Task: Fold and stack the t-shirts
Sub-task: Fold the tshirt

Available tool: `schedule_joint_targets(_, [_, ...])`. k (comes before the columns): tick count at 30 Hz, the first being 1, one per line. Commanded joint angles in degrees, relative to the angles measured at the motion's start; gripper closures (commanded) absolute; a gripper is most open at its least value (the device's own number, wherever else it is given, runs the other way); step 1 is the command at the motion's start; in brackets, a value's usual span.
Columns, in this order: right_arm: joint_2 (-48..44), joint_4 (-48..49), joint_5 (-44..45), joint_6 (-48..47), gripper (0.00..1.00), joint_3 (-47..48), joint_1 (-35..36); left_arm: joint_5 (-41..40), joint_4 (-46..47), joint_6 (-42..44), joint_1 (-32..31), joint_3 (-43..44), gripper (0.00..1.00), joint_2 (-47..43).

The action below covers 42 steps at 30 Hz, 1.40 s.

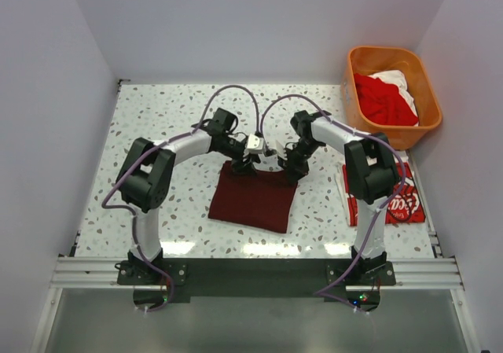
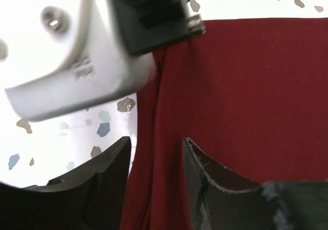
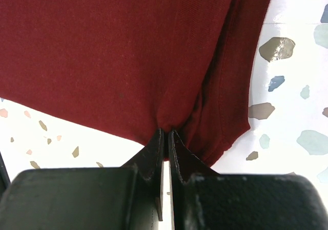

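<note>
Nearest the arm bases, the maroon t-shirt [image 1: 253, 200] lies folded into a rough rectangle on the middle of the speckled table [image 1: 157, 133]. Both arms bend inward to its far edge. The left gripper [image 2: 156, 173] stands half spread at the far left corner, one finger over the bare table beside the shirt and the other over the cloth, and it clamps nothing. The right gripper [image 3: 165, 138] is pinched tight on the maroon t-shirt's far right corner, cloth bunching at its tips. To the right, partly under the right arm, lies the folded Coca-Cola t-shirt [image 1: 405, 205]. In the far right corner, the orange basket [image 1: 351, 86] holds crumpled red and white t-shirts [image 1: 385, 101].
</note>
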Motion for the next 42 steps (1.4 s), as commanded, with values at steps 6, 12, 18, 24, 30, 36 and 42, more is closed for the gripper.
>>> schedule_joint_targets(6, [-2.18, 0.61, -2.87, 0.0, 0.95, 1.41, -0.14, -0.71, 0.37, 2.47, -2.37, -1.19, 0.59, 1.53])
schedule_joint_targets(12, [-3.67, 1.31, -3.31, -0.44, 0.94, 0.18, -0.14, -2.03, 0.55, 2.82, -2.46, -1.54, 0.63, 2.32])
schedule_joint_targets(18, [-4.64, 0.7, -3.66, -1.23, 0.8, -0.09, -0.14, -3.0, 3.17, 2.55, -2.64, -3.73, 1.0, 0.84])
schedule_joint_targets(24, [-3.06, -3.95, -6.11, 4.03, 0.66, 12.61, -3.47, -5.8, 12.47, 5.45, -3.6, -12.25, 1.0, -6.98])
schedule_joint_targets(30, [7.3, -9.06, -15.94, 18.78, 0.67, 30.47, -4.97, -11.07, 23.81, 8.79, -6.32, -21.92, 1.0, -15.16])
schedule_joint_targets(36, [13.64, -14.51, -22.02, 21.44, 0.74, 33.41, -1.46, -14.59, 31.12, 10.46, -8.79, -29.75, 1.0, -22.36])
schedule_joint_targets(42, [16.36, -15.03, -24.75, 23.38, 0.78, 28.75, 1.53, -16.18, 31.57, 12.4, -9.67, -32.48, 1.0, -24.48])
